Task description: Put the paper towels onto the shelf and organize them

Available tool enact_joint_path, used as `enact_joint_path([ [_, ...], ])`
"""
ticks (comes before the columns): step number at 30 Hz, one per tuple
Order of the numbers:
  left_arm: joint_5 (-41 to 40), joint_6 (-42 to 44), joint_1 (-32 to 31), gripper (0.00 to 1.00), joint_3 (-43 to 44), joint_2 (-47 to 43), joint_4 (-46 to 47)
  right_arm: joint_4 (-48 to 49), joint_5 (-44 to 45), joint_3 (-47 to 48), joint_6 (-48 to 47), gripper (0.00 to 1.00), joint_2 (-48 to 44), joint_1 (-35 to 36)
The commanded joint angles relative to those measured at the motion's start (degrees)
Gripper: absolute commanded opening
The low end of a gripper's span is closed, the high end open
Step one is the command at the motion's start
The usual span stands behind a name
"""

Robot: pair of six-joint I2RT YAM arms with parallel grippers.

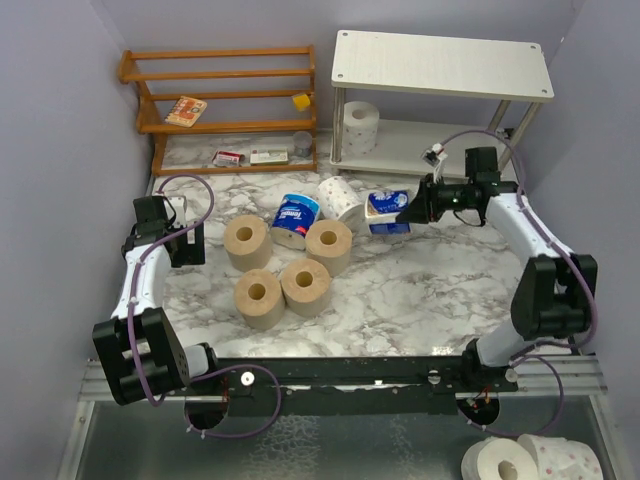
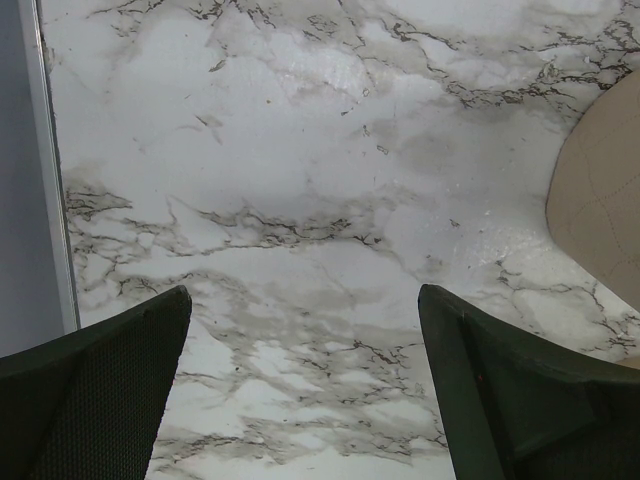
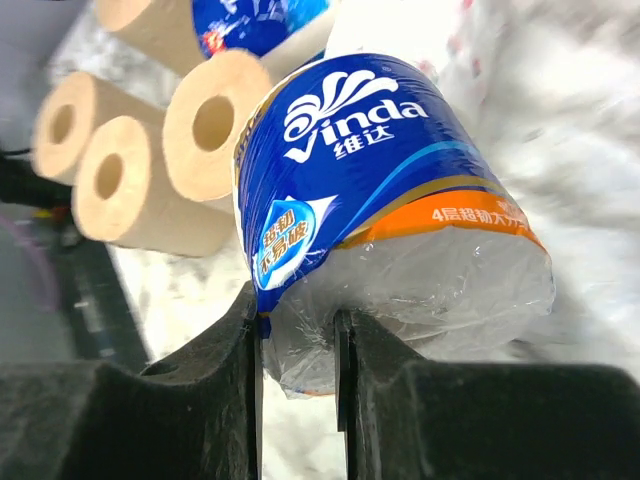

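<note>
Clear plastic wrap is bunched between the right gripper's [image 3: 298, 330] black fingers, which pinch the clear end of the Vinda roll [image 3: 390, 180]. The wrist and top views both show that grip. From above, that roll is at the far side of the marble table [image 1: 400, 290], just in front of the shelf [image 1: 440, 62], whose lower board holds one dotted white roll [image 1: 361, 125]. Over bare marble the left gripper [image 2: 305, 300] hovers with jaws wide apart, a tan roll [image 2: 600, 200] at its view's edge.
</note>
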Motion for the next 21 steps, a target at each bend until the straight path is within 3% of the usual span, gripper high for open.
enact_joint_path([
  [1,0.0,0.1,0.3,0.99,1.8,-0.2,-0.1,-1.4,14.2,3.3,-11.0,0.01,-10.3,0.1],
  [5,0.3,0.1,0.3,0.99,1.8,-0.5,-0.1,-1.2,19.8,6.1,-17.6,0.01,-12.1,0.1],
  [8,0.5,0.2,0.3,0.99,1.7,-1.0,-0.1,-3.8,21.2,10.8,-25.5,0.01,-9.5,0.1],
  [13,0.9,0.3,0.3,0.99,1.6,-1.6,-0.1,0.5,25.3,16.4,-31.6,0.01,-4.7,0.1],
  [21,1.3,0.4,0.3,0.99,1.5,-2.1,-0.1,-0.4,32.9,34.5,-38.8,0.01,11.9,0.3],
])
